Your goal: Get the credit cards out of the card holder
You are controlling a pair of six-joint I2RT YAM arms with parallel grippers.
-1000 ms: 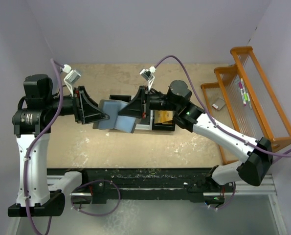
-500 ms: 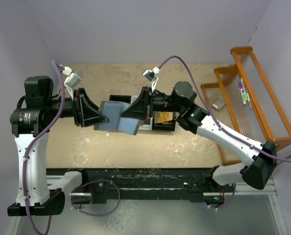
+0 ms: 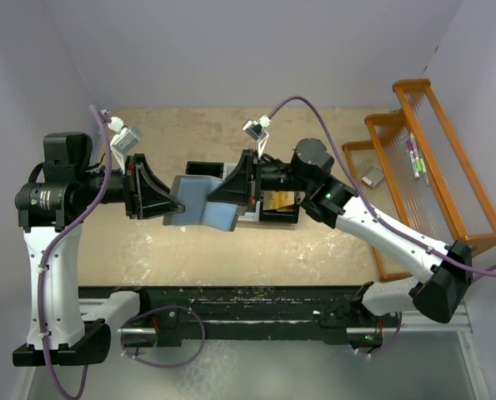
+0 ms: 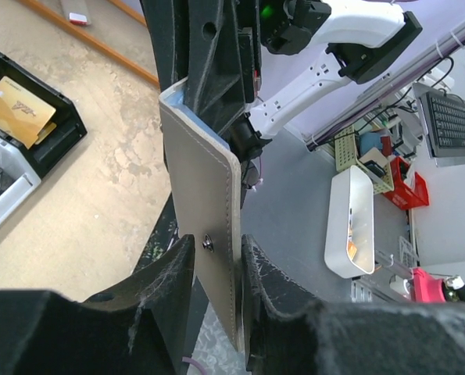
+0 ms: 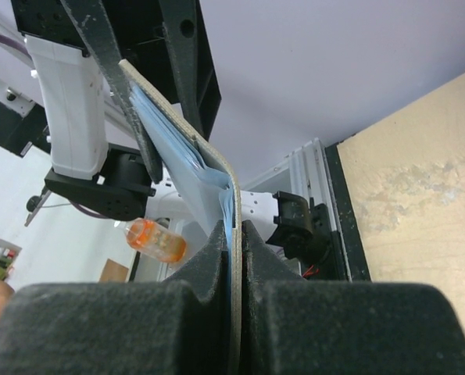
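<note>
Closes on one flap of the card holder [image 4: 205, 180] with the left hand [image 4: 216, 258], fingers still part open around it beside the snap stud; pinches the opposite flap tight with the right hand [image 5: 234, 234]. Holds it aloft, half spread, above the tabletop [image 3: 231, 250]. Hides any pocketed cards from view. Shows a few orange-gold cards or papers lying in the black bin tray [image 4: 60, 129]. Looks like the opening step; probably calls next for one hand steadying, the other releasing to draw a card.

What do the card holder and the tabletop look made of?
The card holder looks like leather or faux leather, matte grey: it has a stitched edge and a metal snap stud. The tabletop seems to be bare plywood or chipboard, pale tan with whitish worn blotches; not certain.
</note>
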